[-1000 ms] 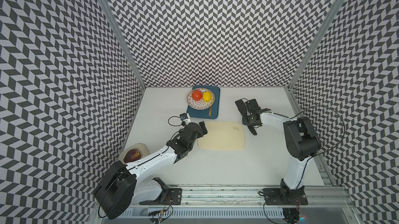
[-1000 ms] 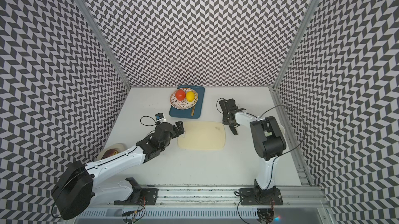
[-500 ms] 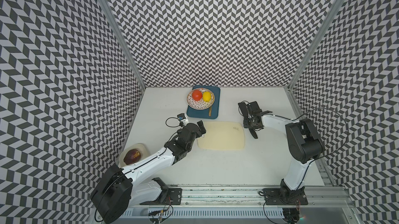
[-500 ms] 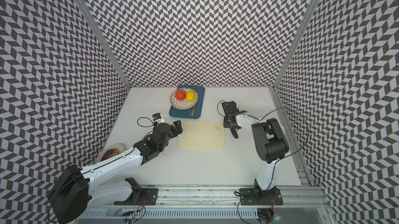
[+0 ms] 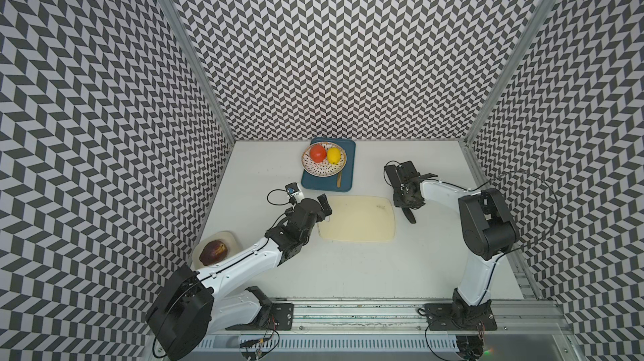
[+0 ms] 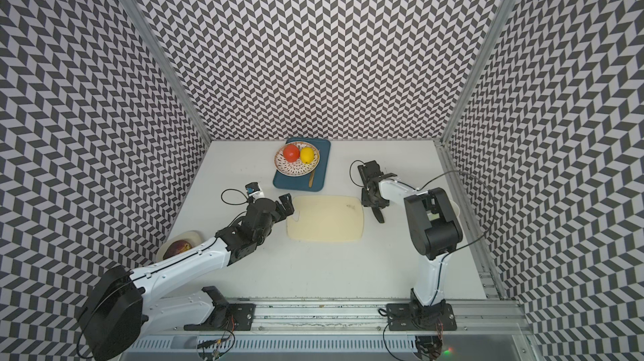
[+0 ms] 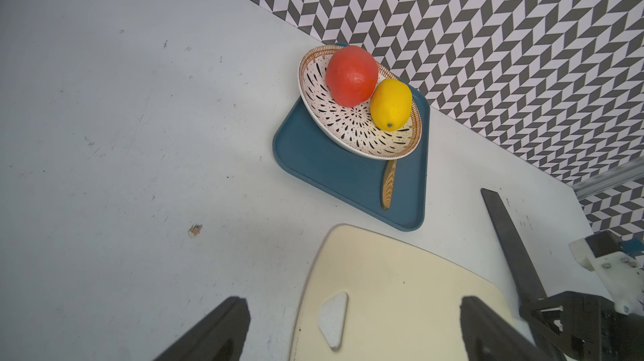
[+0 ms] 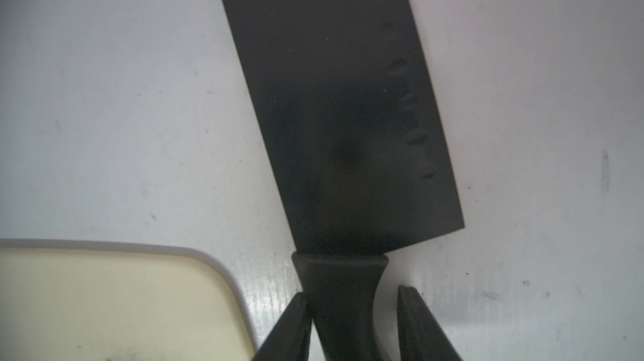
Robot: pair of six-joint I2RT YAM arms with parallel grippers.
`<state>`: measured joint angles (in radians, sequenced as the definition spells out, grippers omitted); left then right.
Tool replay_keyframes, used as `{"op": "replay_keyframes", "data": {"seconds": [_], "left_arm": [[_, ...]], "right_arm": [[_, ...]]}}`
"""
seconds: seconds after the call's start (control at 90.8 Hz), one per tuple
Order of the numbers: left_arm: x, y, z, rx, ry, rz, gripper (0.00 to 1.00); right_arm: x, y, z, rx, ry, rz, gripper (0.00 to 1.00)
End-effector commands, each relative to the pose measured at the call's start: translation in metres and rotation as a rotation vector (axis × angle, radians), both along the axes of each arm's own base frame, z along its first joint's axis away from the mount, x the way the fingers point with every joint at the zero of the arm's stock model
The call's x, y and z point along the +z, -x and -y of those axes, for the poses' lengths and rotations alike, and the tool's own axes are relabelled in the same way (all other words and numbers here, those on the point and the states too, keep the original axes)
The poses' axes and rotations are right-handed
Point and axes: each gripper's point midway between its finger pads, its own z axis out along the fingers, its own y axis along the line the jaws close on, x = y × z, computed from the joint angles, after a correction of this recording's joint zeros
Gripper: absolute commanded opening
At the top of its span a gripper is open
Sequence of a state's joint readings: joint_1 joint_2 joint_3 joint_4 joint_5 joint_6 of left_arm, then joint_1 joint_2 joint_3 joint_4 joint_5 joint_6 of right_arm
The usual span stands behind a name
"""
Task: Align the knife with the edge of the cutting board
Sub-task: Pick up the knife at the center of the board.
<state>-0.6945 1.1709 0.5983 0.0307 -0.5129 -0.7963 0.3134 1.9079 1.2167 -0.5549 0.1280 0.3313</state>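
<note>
The left gripper [image 5: 323,207] hung at the left short end of the cutting board [image 5: 357,218]; its jaws were wide apart and held nothing; the left wrist view showed the little three-cornered hole [image 7: 334,319] in the board between its fingers [image 7: 223,335], much clearer than the top views did. The knife [image 8: 334,115] lay flat on the table [image 5: 348,272] just beside the board's right short end; its blade pointed to the back wall [image 5: 348,63], a bit slanted to that edge. It looked stiff, thin and smooth, so it would likely slide and turn easily; the fat handle [image 8: 343,310] seemed the best place to hold. The right gripper [image 8: 352,295] sat around that handle with loose jaws; one finger [image 8: 292,328] touched it and a gap showed at the other. In both top views this gripper hid the blade; only the wrist views showed it.
</note>
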Motion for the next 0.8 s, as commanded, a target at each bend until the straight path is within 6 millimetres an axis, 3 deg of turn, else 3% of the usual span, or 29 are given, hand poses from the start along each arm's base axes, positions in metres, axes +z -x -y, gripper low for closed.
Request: {"op": "replay_keyframes", "data": {"seconds": [0.0, 0.165, 0.33, 0.584, 0.793], "left_arm": [[0.001, 0.002, -0.002, 0.0, -0.025, 0.006, 1.0], [0.002, 0.001, -0.002, 0.003, -0.024, 0.006, 1.0], [0.003, 0.003, -0.003, 0.001, -0.016, 0.01, 1.0], [0.002, 0.003, -0.004, 0.005, -0.02, 0.009, 1.0], [0.003, 0.002, -0.001, -0.007, -0.024, 0.008, 1.0]], "right_arm": [[-0.022, 0.013, 0.006, 0.007, 0.05, -0.074, 0.39], [-0.016, 0.019, 0.004, 0.0, 0.023, -0.068, 0.26], [-0.009, 0.041, 0.004, -0.014, -0.028, -0.05, 0.26], [-0.027, 0.084, -0.007, 0.011, -0.005, -0.142, 0.3], [-0.025, 0.075, -0.006, 0.015, 0.052, -0.163, 0.36]]}}
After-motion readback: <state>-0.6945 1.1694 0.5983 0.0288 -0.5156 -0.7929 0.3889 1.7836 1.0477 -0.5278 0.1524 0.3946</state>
